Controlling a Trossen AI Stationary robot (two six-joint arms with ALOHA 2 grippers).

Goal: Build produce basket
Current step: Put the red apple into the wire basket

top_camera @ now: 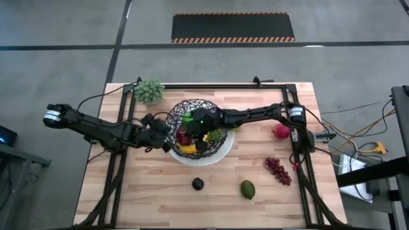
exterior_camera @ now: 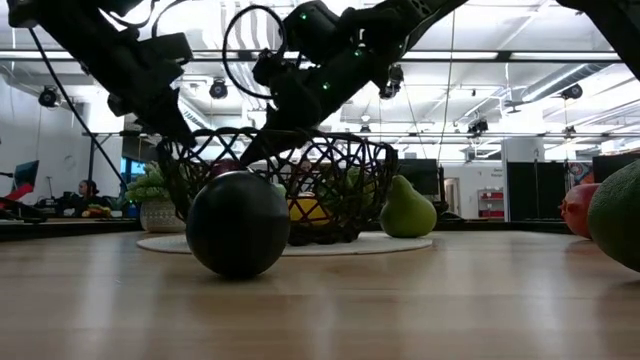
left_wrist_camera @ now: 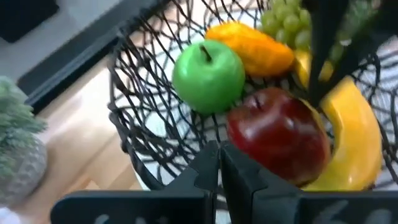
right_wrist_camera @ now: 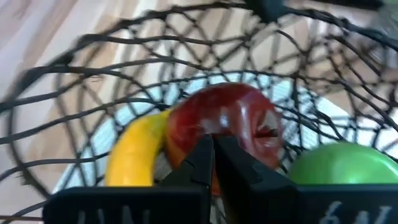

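The black wire basket (top_camera: 185,115) stands on a white plate (top_camera: 220,153) in the middle of the table. Inside lie a green apple (left_wrist_camera: 208,74), a red apple (left_wrist_camera: 280,134), a yellow banana (left_wrist_camera: 351,134), an orange carrot (left_wrist_camera: 255,46) and pale green grapes (left_wrist_camera: 286,18). My left gripper (top_camera: 165,131) is shut at the basket's left wall. My right gripper (top_camera: 203,131) reaches down into the basket, shut, its tips just in front of the red apple (right_wrist_camera: 230,121). A dark plum (top_camera: 198,184), an avocado (top_camera: 247,189) and dark red grapes (top_camera: 278,170) lie on the wood nearer the near edge. My left gripper is shut on nothing at the basket's wall (left_wrist_camera: 200,144) on its left side, coming from the table's left and slanting down. The basket stays with its bottom on the plate. My right gripper points down into the basket; whether its shut fingertips (right_wrist_camera: 202,155) touch the red apple, I cannot tell.
A pale green leafy cluster in a pot (top_camera: 149,91) stands at the far left corner. A red fruit (top_camera: 280,131) lies right of the plate, and a pear (exterior_camera: 405,208) sits by the basket. The plum (exterior_camera: 238,222) sits close before the low camera.
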